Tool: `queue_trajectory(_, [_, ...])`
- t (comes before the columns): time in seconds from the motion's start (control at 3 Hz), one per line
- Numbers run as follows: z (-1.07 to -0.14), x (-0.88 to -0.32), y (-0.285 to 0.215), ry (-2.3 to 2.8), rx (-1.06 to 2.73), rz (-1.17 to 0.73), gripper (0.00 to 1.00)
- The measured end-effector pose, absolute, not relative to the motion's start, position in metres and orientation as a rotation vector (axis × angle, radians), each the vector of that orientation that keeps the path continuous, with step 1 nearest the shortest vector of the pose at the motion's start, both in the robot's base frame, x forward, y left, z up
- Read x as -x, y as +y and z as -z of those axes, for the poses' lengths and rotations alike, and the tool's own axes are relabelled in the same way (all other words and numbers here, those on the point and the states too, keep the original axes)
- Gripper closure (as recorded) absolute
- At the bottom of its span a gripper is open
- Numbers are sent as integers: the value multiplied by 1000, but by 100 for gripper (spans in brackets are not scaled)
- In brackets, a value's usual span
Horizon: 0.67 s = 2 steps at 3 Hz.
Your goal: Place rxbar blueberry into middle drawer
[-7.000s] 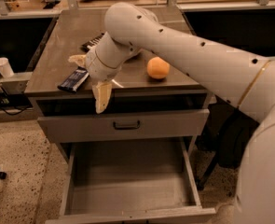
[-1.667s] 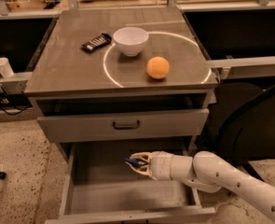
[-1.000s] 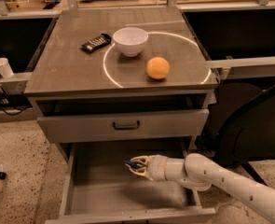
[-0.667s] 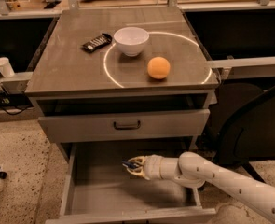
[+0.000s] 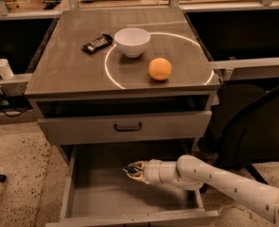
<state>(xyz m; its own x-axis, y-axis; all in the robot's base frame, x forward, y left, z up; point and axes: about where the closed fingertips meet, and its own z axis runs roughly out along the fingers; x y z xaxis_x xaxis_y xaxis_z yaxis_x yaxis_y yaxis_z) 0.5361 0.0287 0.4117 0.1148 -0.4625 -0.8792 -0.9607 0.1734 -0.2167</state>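
This looks like a lab or workshop to me. My gripper [image 5: 132, 170] sits inside the open grey metal drawer [image 5: 106, 194] of a grey steel cabinet [image 5: 73, 74], which stands on a speckled stone floor [image 5: 16, 145]. A long pale workbench [image 5: 233, 4] runs behind it, and black cables [image 5: 9, 111] trail at the left.

Grey cabinet top [image 5: 68, 72] carrying white bowl [image 5: 132, 41], orange [image 5: 160, 69], black-wrapped bar [image 5: 97, 43], gripper [image 5: 131, 170] hovering inside open middle drawer [image 5: 101, 198].
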Motion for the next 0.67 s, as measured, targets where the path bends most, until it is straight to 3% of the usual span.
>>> queue_trajectory(0.67, [-412, -536, 29, 1496, 1435, -659, 11])
